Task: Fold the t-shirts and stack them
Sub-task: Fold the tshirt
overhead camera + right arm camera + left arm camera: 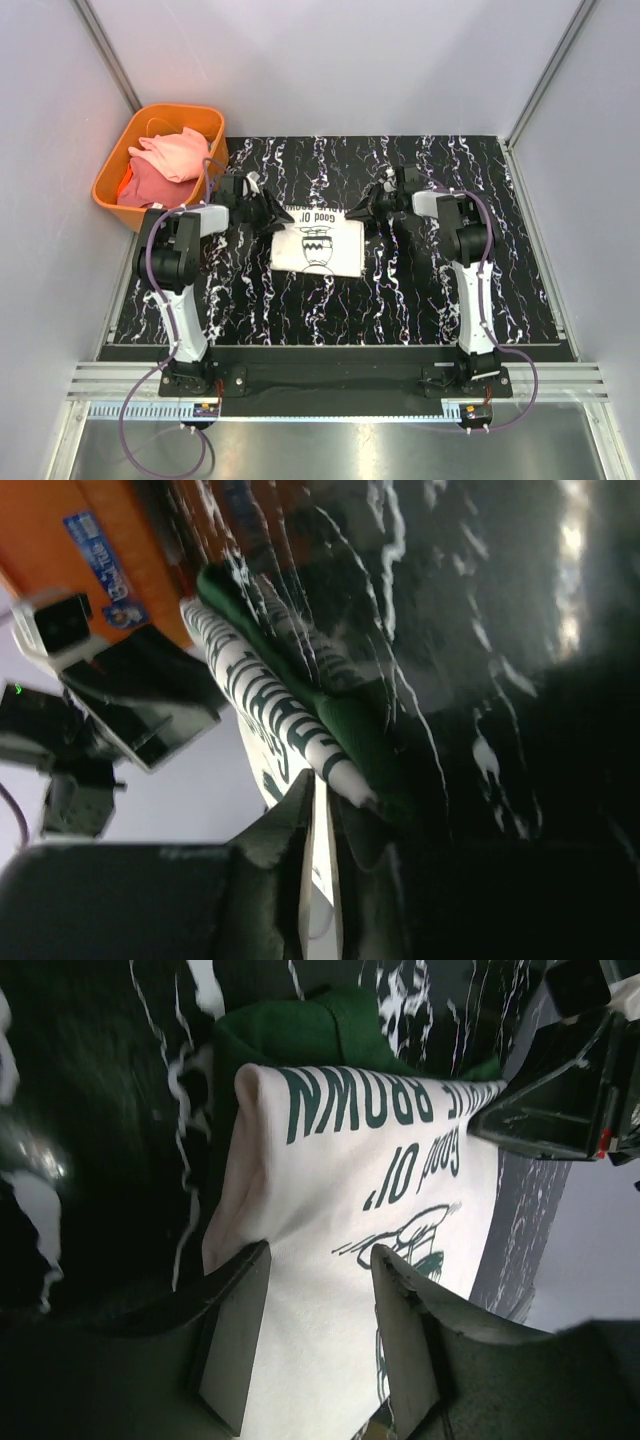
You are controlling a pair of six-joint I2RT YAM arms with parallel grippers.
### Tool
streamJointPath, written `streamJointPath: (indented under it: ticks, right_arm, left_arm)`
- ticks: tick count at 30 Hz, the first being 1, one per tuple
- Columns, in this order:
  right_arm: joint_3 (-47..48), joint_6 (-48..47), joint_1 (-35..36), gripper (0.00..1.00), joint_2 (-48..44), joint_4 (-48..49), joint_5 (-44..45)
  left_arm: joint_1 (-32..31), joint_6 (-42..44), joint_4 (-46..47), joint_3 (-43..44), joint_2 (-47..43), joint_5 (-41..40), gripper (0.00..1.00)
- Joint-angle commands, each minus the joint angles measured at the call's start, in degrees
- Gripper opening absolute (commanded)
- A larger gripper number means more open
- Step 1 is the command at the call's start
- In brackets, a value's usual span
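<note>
The cream t-shirt (318, 248) lies folded into a flat, soft rectangle on the black, white-veined marbled counter (430, 290), its print facing up. The print is a dark-outlined cartoon figure with green block lettering. Dark green cloth bunches at the tee's far edge, beyond the lettering.

The left pincer (270, 213) sits at the tee's far left corner. In the left wrist view its 2 flat, matte black fingers (235, 1345) stand wide apart over the smooth cream cloth (330, 1210), gripping nothing.

The right pincer (364, 208) is at the tee's far right corner. In the right wrist view it is closed narrow (318, 850) on a thin cream edge of the tee, whose rolled, lettered fold (262, 705) rests on green fabric.

Up and left of the tee, on the marbled surface, stands a rounded orange plastic basket (108, 170). It holds 2 crumpled shirts, 1 pink (180, 152) and 1 coral (140, 185).
</note>
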Motion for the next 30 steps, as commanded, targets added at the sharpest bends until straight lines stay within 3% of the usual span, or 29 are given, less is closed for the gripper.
streamJointPath:
  ticks: [1, 5, 9, 17, 26, 30]
  right_arm:
    - [4.43, 2.25, -2.23, 0.16, 2.68, 2.47, -0.12]
    - [5.31, 0.51, -4.86, 0.17, 3.21, 0.02, -1.18]
    - [7.07, -4.86, -4.96, 0.18, 0.23, -9.46, -0.91]
    - [5.58, -11.10, -2.85, 0.24, -12.68, -18.88, 3.21]
    - [-0.57, -9.88, 6.11, 0.32, -13.84, -16.44, 3.22]
    - [-6.19, -8.55, 5.16, 0.32, -13.40, -11.33, 4.35]
  left_arm:
    - [0.69, 4.32, -1.03, 2.74, 2.76, -2.31, 0.52]
    - [0.78, 5.10, -5.07, 4.15, 0.74, -3.10, 0.54]
    - [0.61, 4.23, -6.84, 2.05, -7.66, -1.17, 0.56]
    - [-1.76, 2.74, -8.25, -7.70, -21.84, 0.85, 0.55]
    - [0.16, 3.87, -1.84, -19.83, -16.85, -0.81, 0.47]
    - [0.61, 5.72, -2.01, -20.98, -13.77, -1.43, 0.44]
